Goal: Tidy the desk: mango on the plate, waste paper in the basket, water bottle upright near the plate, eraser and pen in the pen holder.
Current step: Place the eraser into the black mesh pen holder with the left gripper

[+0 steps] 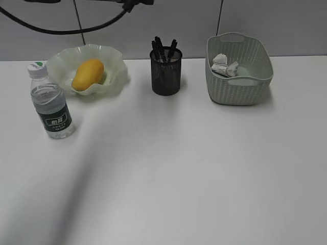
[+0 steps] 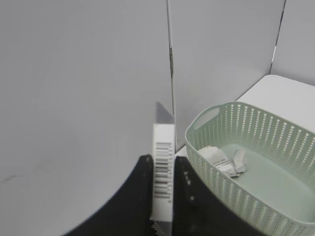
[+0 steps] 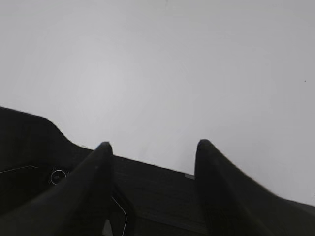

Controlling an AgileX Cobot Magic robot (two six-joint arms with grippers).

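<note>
Left gripper (image 2: 162,189) is clamped on the eraser (image 2: 163,169), a white block with a barcode standing upright between the jaws, and just to its right sits the basket (image 2: 275,147) with the waste paper (image 2: 221,160) inside. Right gripper (image 3: 153,152) hangs with jaws spread wide, nothing between them, only the bare desk (image 3: 157,73) beyond. On the desk, the mango (image 1: 88,74) lies on the plate (image 1: 61,64), the water bottle (image 1: 50,102) is upright beside it, and pens stand in the pen holder (image 1: 166,76).
</note>
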